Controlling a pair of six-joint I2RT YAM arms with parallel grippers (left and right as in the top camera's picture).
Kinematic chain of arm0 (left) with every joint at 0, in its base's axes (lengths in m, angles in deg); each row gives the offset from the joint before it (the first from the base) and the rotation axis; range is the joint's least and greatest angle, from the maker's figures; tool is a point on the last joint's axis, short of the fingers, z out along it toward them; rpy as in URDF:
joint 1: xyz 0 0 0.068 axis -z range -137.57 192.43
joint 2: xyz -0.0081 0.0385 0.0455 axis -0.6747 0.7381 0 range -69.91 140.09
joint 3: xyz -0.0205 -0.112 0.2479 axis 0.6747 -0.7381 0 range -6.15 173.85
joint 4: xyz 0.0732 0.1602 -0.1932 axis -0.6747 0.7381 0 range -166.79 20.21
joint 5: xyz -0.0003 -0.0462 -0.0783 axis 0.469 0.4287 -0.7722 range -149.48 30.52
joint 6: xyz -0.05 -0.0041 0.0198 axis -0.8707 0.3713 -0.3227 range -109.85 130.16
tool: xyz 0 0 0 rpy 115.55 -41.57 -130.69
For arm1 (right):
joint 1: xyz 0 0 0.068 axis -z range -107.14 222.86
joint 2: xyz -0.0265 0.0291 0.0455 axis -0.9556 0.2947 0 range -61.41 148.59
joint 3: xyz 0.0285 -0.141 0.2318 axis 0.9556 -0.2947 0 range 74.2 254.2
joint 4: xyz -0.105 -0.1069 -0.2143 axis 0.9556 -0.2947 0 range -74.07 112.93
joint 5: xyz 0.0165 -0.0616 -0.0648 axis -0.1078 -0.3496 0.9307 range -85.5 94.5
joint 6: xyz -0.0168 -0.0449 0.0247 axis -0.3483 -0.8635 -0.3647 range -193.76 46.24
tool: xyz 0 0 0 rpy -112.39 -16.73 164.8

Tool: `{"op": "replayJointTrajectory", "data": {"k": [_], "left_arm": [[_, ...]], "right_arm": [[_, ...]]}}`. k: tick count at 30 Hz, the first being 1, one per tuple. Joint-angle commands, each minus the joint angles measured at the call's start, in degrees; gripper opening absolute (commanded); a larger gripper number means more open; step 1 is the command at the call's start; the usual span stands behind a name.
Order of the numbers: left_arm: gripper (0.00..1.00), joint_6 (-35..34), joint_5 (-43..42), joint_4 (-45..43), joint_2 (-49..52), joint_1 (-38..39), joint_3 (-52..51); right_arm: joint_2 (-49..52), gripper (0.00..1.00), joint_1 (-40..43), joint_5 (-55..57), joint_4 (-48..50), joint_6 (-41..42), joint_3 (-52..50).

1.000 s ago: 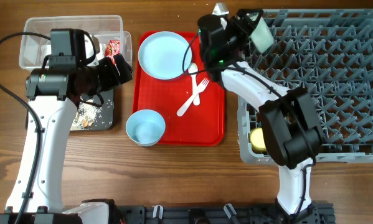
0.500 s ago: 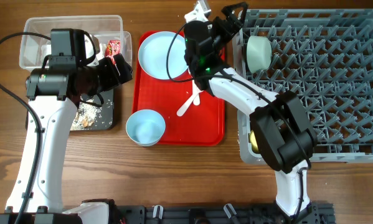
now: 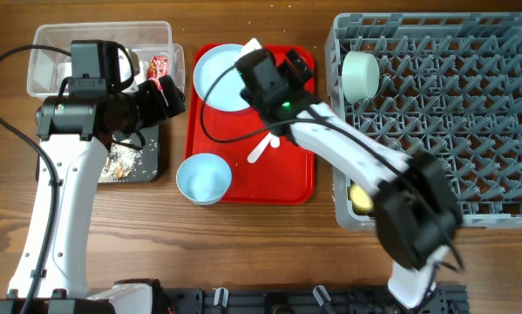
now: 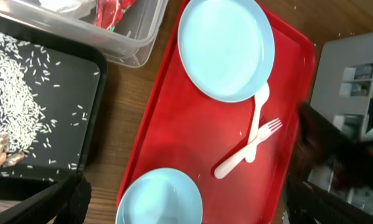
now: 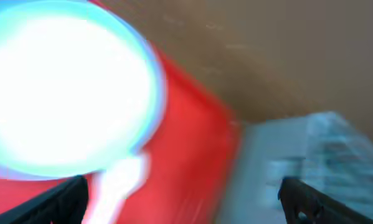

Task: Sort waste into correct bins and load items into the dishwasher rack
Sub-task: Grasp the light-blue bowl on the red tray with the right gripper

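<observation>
My left pincer (image 4: 185, 198) hangs above the right edge of the black tray (image 4: 94, 118), fingers spread wide, nothing held. My right pincer (image 5: 183, 202) is over the far part of the red serving tray (image 4: 174, 124), near the plate. The right wrist view is blurred, but it shows both fingers far apart with nothing between them. The light blue plate (image 4: 225, 48) lies flat at the far end of the red tray. The white spoon (image 4: 259, 118) and fork (image 4: 245, 155) lie crossed just near of it, the spoon's bowl end touching the plate's rim. The light blue bowl (image 3: 203, 178) sits upright at the tray's near left corner. The dishwasher rack (image 3: 470, 131) stands right of the red tray. The pale green bowl (image 3: 361, 74) sits tipped on its side in the rack's far left corner, and the yellow cup (image 3: 360, 195) sits by its near left corner. The black tray holds whitish grains and brown scraps. The clear tub (image 3: 51, 44), touching it on the far side, holds the red-and-white wrapper (image 3: 159, 65).
</observation>
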Motion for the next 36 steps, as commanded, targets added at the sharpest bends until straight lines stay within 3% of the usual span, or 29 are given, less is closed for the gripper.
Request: {"op": "replayJointTrajectory", "data": {"k": [1, 4, 10, 20, 26, 28, 34, 36], "left_arm": [[1.0, 0.31, 0.17, -0.22, -0.46, -0.31, 0.76], [1.0, 0.31, 0.17, -0.22, -0.46, -0.31, 0.76], [1.0, 0.31, 0.15, -0.2, -0.46, -0.31, 0.76], [1.0, 0.31, 0.17, -0.2, -0.46, -0.31, 0.76], [1.0, 0.31, 0.17, -0.2, -0.46, -0.31, 0.76], [1.0, 0.31, 0.17, -0.2, -0.46, -0.31, 0.76], [1.0, 0.31, 0.17, -0.2, -0.46, -0.31, 0.76], [1.0, 0.31, 0.17, -0.2, -0.46, -0.31, 0.76]], "right_arm": [[-8.74, 0.99, 0.31, -32.37, -11.08, 28.26, 0.68], [-8.02, 0.95, -0.52, -42.18, -18.8, 42.1, -1.29], [-7.82, 0.68, -5.29, -41.59, -12.85, 56.98, -15.21], [-3.43, 0.57, -7.45, -42.23, -0.98, 61.07, -19.87], [-0.94, 0.38, -7.54, -42.64, 0.31, 61.59, -19.87], [-0.9, 0.26, -7.54, -42.64, 1.42, 61.64, -19.87], [0.44, 0.18, -7.89, -42.88, 2.54, 62.12, -19.87], [0.94, 0.07, -8.48, -42.88, 2.78, 62.05, -19.87]]}}
